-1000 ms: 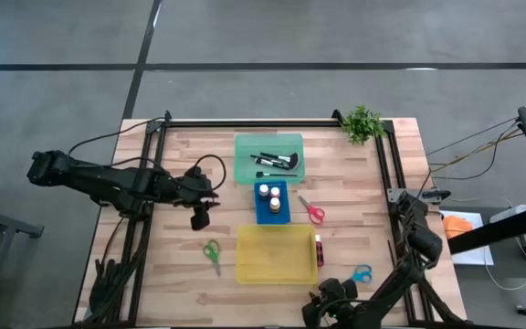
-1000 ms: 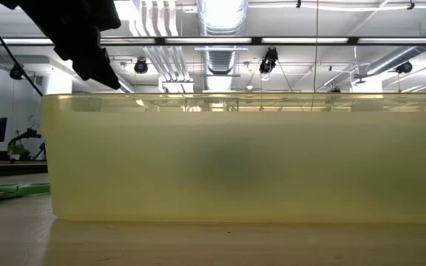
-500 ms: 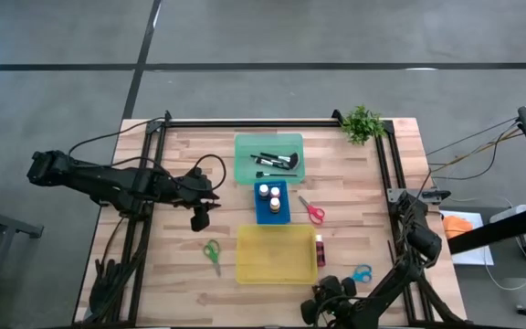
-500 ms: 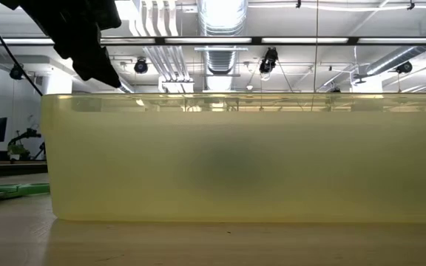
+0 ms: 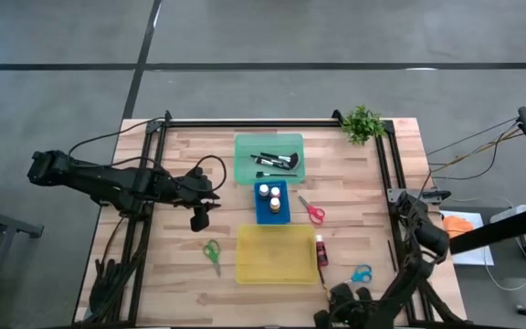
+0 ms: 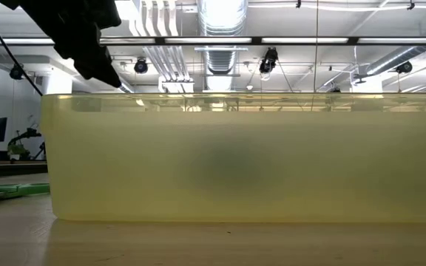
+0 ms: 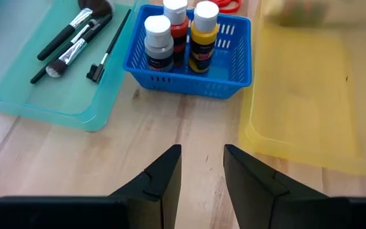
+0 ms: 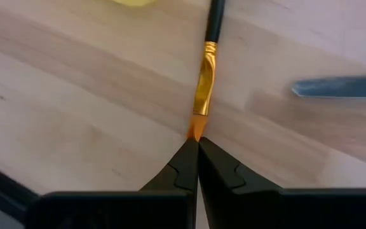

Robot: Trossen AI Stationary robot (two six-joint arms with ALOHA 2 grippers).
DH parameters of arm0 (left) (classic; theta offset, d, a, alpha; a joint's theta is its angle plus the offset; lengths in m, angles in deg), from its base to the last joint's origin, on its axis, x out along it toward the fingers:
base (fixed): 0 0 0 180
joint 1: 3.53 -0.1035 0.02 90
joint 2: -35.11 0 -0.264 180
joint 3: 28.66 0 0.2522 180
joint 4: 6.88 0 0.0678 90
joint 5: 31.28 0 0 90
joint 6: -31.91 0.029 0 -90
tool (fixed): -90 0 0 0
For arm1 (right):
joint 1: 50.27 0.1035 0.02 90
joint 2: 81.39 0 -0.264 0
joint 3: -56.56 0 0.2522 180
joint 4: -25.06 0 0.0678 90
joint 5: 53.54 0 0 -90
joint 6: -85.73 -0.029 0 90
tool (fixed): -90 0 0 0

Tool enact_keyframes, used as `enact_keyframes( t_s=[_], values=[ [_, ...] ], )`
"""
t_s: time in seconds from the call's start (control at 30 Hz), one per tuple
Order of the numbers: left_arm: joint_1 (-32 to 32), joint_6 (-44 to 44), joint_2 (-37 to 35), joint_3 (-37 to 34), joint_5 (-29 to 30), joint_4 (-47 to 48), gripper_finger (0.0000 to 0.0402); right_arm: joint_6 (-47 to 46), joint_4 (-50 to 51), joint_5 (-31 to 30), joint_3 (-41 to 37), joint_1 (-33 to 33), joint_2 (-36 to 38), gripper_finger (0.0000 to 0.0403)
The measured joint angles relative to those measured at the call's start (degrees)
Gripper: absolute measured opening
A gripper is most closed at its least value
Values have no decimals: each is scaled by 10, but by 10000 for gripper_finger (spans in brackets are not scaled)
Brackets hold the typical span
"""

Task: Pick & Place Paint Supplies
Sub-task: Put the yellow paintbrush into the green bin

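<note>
We find the right tool at the near edge of the desk, just in front of the yellow tray. A second ago its fingers stood spread; they are now pressed together on the tip of a paintbrush. In the right wrist view the orange bristle end disappears between the two closed fingers, while the gold ferrule and black handle run away from them across the wood. In the high view the right arm has also shifted slightly along the near edge toward the blue scissors.

We judge that the grasp on this brush has just been made and that lifting is the step in hand. The pinch sits at the very end of the brush, so we expect it to swing or slip when raised.

The left tool hangs over the desk on the left side, fingers partly spread and holding nothing, unchanged over the last second. It faces the blue basket of paint bottles and the green tray holding brushes.

Still loose on the desk:
- the green scissors, left of the yellow tray;
- the red scissors, right of the blue basket;
- a magenta bottle, lying just beside the yellow tray's right edge.

We see nothing in the yellow tray.
</note>
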Motion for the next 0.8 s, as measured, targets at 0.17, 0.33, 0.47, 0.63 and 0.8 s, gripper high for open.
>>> enact_keyframes(
  t_s=[0.17, 0.33, 0.47, 0.63, 0.8],
  values=[
    [0, 10, 0, 0, 0, -2, 126, -1, 20, 0, 1, 9, 22, 7],
    [0, 10, 0, 0, 0, -2, 126, -4, 81, -3, 1, 12, 54, 7],
    [0, 10, 0, 0, 1, -2, 126, -4, 136, -7, 1, 15, 85, 7],
    [0, 9, 0, 0, 4, -8, 126, -2, 213, -31, 1, 17, 139, 7],
    [0, 6, 0, 0, 16, -25, 126, 3, 284, -57, -5, 15, 192, 7]
  ],
)
